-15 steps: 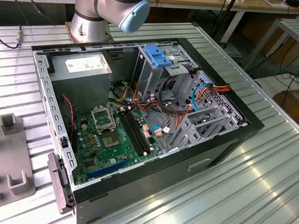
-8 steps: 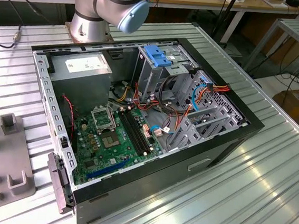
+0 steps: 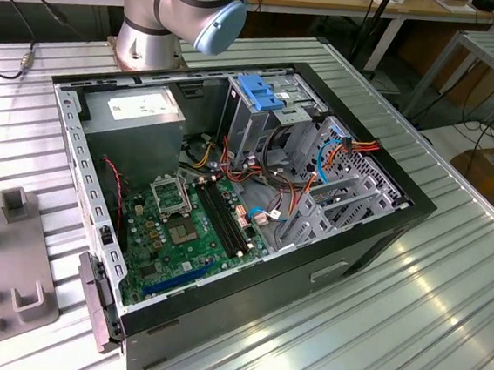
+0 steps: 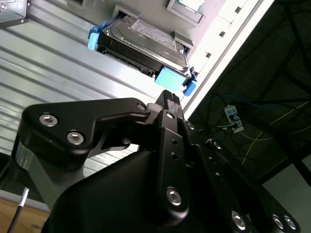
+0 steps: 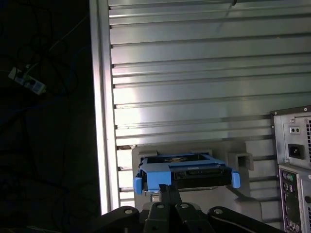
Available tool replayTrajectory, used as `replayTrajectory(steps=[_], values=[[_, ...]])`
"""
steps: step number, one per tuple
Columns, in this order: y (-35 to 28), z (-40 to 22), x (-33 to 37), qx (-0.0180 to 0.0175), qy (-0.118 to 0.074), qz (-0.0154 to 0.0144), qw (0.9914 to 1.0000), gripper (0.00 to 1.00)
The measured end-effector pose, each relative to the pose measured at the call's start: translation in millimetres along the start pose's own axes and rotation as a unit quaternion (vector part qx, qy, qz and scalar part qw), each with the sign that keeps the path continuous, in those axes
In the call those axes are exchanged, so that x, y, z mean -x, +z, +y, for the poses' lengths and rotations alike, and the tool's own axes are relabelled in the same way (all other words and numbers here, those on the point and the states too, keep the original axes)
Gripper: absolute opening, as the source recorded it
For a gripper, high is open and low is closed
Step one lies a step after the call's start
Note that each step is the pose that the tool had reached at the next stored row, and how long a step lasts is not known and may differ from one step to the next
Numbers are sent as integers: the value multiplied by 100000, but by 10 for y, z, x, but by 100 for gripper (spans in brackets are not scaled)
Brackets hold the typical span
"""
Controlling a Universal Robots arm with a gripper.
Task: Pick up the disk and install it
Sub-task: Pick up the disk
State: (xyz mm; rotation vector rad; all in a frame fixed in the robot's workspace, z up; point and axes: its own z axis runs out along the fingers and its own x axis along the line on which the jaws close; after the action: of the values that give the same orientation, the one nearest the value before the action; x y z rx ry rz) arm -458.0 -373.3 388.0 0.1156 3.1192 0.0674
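Note:
The disk (image 4: 146, 39) is a silver-grey metal drive with a white label and blue rails. It stands on edge in a pale grey holder (image 5: 223, 150) on the ribbed metal table, close to the table's edge. In the first wrist view the disk (image 5: 187, 172) shows its blue end face toward me. My black gripper (image 4: 168, 94) hovers just short of that blue end, apart from it. Its fingertips (image 5: 164, 188) are pressed together, so it is shut with nothing held.
An open computer case (image 3: 382, 233) lies on the table, with motherboard (image 3: 191, 223), grey power supply (image 3: 135, 117), loose cables and a drive cage topped by a blue latch (image 3: 260, 90). The arm's base (image 3: 148, 35) stands behind it. A grey fixture (image 3: 1, 284) sits at the exterior view's left. The table edge (image 5: 102, 121) drops to dark floor.

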Motion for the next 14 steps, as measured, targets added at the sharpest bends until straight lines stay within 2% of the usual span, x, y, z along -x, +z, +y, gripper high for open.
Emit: replayTrajectory(steps=[8, 14], values=[[0, 0, -1, 2, -25, -1, 100000, 10], [0, 0, -2, 31, -1623, 68, 99987, 10]])
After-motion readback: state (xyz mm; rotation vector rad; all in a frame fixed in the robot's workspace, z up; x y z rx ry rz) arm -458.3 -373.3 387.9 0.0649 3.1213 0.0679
